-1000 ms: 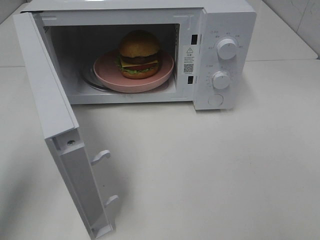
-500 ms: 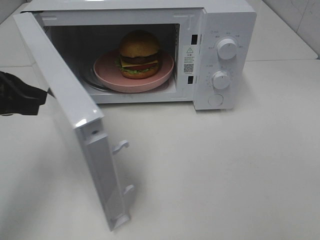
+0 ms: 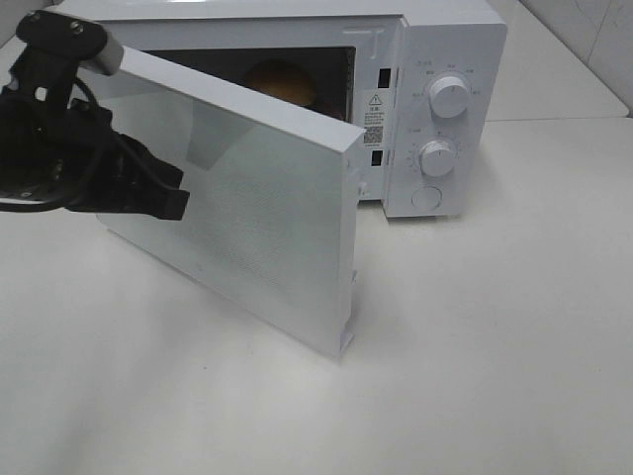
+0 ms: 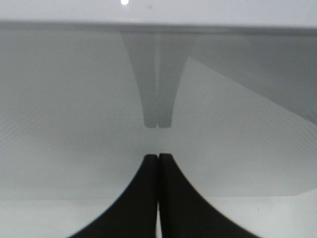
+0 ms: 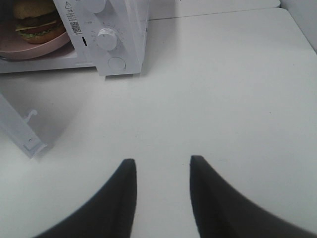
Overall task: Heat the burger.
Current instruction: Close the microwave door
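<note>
Your left arm (image 3: 59, 173): matte black housing, looped black cable (image 3: 89, 97), grey-edged mount (image 3: 107, 59) on top. Your left gripper (image 4: 158, 157) and right gripper (image 5: 159, 166): black, curved, tapering fingers.

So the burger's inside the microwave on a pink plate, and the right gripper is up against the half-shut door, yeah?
No, that's the left gripper at the door, as the exterior high view shows. The burger and pink plate are inside.
</note>
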Controlling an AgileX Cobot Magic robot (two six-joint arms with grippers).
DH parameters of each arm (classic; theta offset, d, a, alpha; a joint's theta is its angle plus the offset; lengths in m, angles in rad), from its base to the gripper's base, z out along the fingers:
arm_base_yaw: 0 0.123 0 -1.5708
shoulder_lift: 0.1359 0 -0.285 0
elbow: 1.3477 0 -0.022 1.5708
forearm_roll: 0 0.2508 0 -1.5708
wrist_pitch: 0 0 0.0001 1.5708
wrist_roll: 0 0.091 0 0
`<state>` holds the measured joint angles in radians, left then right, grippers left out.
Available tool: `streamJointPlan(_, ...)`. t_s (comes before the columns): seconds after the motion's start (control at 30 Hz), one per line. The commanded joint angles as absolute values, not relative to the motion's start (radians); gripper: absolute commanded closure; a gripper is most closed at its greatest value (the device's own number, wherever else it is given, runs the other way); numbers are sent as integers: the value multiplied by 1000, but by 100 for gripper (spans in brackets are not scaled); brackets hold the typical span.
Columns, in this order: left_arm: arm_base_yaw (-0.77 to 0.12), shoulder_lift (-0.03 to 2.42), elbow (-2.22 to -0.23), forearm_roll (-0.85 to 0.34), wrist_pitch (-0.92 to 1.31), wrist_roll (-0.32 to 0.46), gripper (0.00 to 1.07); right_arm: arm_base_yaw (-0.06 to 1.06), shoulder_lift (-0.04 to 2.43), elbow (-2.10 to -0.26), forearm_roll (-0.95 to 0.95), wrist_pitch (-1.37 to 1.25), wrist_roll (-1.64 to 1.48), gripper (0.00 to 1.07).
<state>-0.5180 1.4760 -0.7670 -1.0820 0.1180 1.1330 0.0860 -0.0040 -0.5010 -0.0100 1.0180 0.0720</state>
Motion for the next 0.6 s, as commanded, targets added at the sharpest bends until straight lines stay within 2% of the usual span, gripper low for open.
streamJointPlan(0.03,-552,1524,-822,-1097,105,1131,106,83,-31,-498,-11,1002,62,74)
streamJointPlan(0.6,-621,1781,-1105,-1098,74,1129,106,83,-31,-498,-11,1002,62,74)
